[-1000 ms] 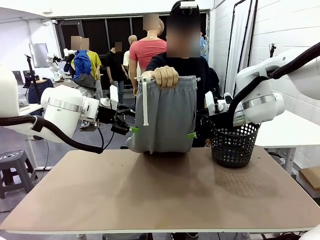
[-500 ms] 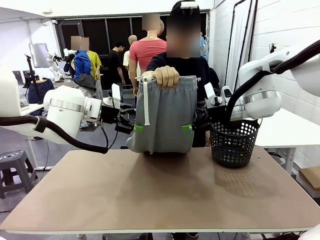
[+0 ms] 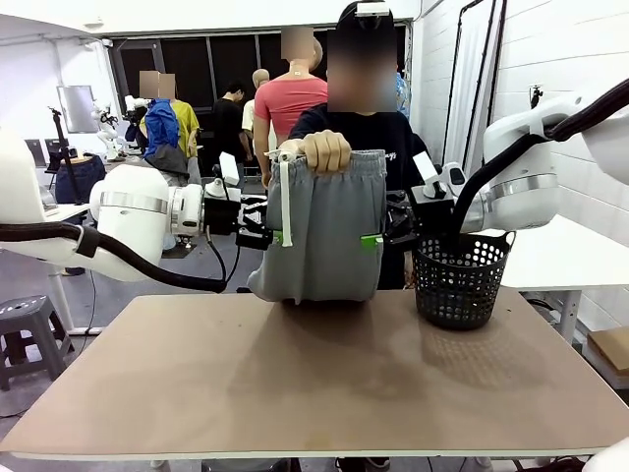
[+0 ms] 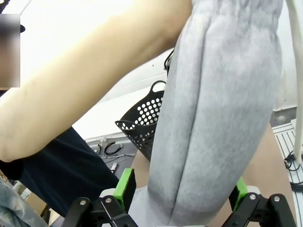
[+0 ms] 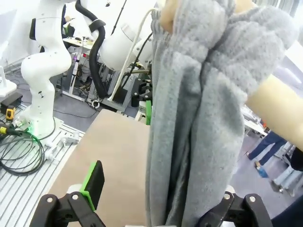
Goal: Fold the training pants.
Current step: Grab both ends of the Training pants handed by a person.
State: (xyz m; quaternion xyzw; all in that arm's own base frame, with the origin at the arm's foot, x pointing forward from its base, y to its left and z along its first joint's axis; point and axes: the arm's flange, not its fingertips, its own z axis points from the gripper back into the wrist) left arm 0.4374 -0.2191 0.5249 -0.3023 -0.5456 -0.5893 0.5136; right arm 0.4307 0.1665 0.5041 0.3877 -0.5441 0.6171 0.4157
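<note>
A person's hand (image 3: 324, 150) holds the grey training pants (image 3: 329, 221) up by the waistband at the centre of the front view, their lower end down at the far edge of the table (image 3: 314, 383). The left gripper (image 3: 278, 237), at the pants' left edge, and the right gripper (image 3: 371, 239), at their right edge, each have jaws apart with fabric between the green pads, unclamped. A black basket (image 3: 460, 280) sits right of centre
</note>
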